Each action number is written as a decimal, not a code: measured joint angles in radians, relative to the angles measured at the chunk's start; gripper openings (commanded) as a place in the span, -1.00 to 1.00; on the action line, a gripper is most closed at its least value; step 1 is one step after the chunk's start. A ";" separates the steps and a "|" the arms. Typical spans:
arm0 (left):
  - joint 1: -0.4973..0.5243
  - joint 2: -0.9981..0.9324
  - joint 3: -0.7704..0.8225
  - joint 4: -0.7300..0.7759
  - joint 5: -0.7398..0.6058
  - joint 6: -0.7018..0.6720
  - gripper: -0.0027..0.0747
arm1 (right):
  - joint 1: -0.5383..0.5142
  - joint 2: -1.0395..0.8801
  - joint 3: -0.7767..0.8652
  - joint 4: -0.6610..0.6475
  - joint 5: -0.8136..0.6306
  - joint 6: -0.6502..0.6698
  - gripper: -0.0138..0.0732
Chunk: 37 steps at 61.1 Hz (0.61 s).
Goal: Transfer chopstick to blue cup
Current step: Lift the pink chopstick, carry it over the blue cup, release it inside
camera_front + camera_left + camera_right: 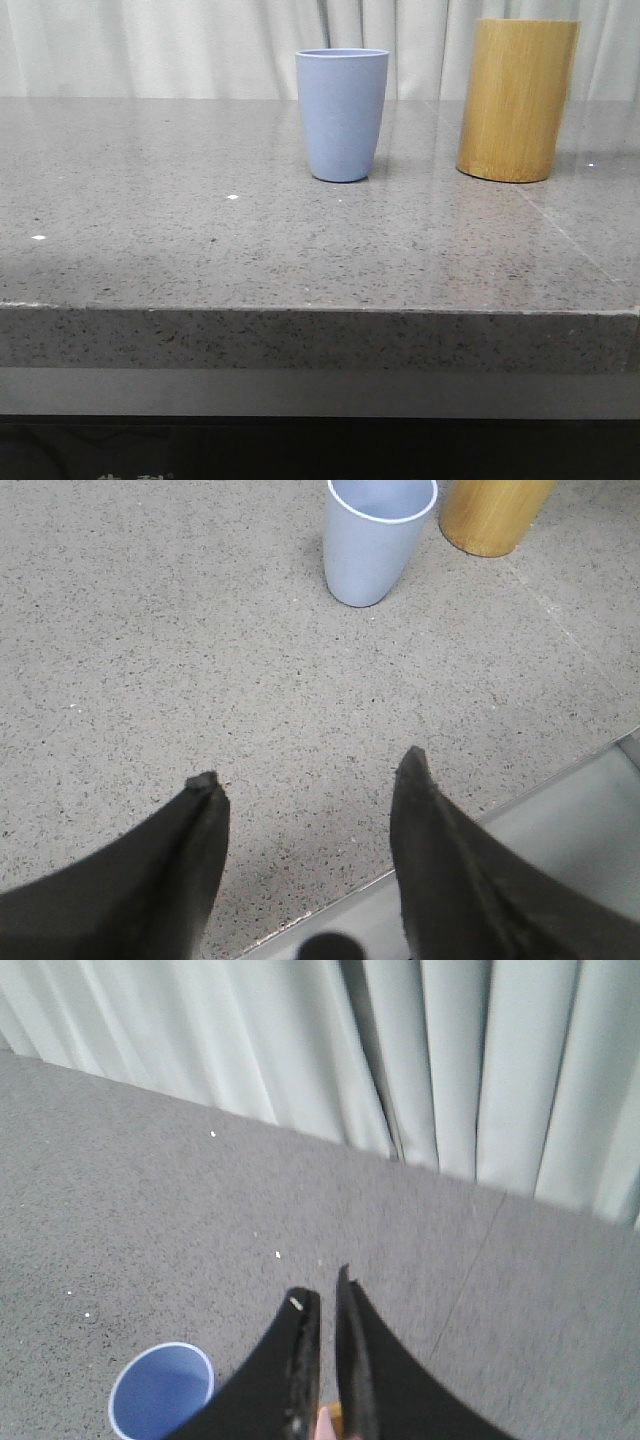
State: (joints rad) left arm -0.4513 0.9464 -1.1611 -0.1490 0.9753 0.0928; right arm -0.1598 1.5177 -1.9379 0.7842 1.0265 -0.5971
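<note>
The blue cup (pixel 341 115) stands upright near the middle of the grey table, and its inside looks empty from above (pixel 160 1392). My right gripper (pixel 323 1285) is high over the table, above the bamboo cylinder. Its fingers are nearly together, and the pale pink end of the chopstick (pixel 323 1422) sits pinched between them low down. The rest of the stick is hidden. My left gripper (pixel 308 766) hangs wide open with nothing in it over the table's front edge, well short of the blue cup (pixel 375 550).
A taller yellow-brown bamboo cylinder (pixel 516 100) stands to the right of the blue cup, and it also shows in the left wrist view (pixel 492 515). The grey speckled table (pixel 200 250) ends in a front edge (pixel 560 770). Pale curtains (pixel 300 1050) hang behind.
</note>
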 measured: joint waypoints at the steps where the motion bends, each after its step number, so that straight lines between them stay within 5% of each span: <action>1: 0.000 0.000 0.000 0.000 0.000 0.000 0.04 | 0.010 -0.005 -0.010 -0.007 0.000 0.000 -0.89; 24: 0.000 0.000 0.000 0.000 0.000 0.000 0.02 | 0.418 0.016 -0.068 -0.214 -0.034 -0.002 -0.89; 37: 0.000 0.000 0.000 0.000 0.000 0.000 0.02 | 0.492 0.135 -0.068 -0.273 -0.073 -0.002 -0.89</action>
State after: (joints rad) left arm -0.4513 0.9464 -1.1611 -0.1490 0.9753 0.0928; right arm 0.3319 1.6532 -2.0056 0.5109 0.9531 -0.5993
